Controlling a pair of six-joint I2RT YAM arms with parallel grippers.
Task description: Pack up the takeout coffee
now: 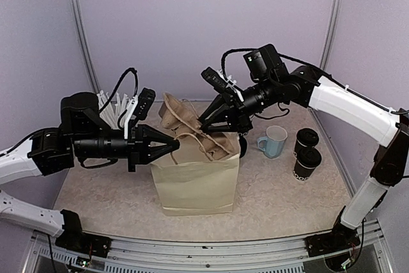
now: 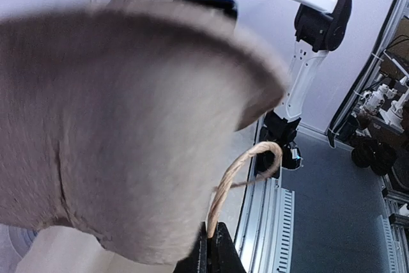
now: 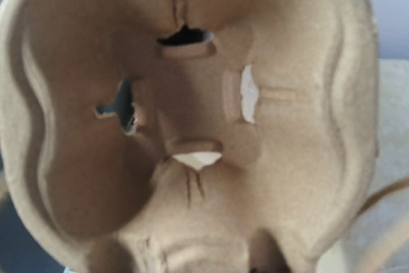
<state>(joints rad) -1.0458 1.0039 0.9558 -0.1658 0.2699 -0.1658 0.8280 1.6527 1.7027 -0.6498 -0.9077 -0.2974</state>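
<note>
Left gripper (image 1: 174, 147): closed on the twine handle (image 2: 246, 164) of the bag (image 1: 195, 187), at the bag's left rim, centre of the top view.

Right gripper (image 1: 206, 121): I read it as clamped on the carrier (image 1: 172, 112), a pulp tray held tilted above the bag mouth. The tray fills the right wrist view and hides the fingers, so I infer this grip from the top view.

Coffee (image 1: 307, 164): right middle of the top view, upright on the table (image 1: 275, 202), well apart from the bag. I take it to be the nearer of two lidded black cups, the one showing white lettering. The second cup (image 1: 307, 139) stands just behind it. The mug (image 1: 275, 142) stands between the cups and the bag.

Governing relation: the coffee lies to the lower right of the right gripper, long axis vertical. The right arm is nearer; the left arm is on the far side of the bag. Neither gripper is free, and I judge the coffee not yet packed.
</note>
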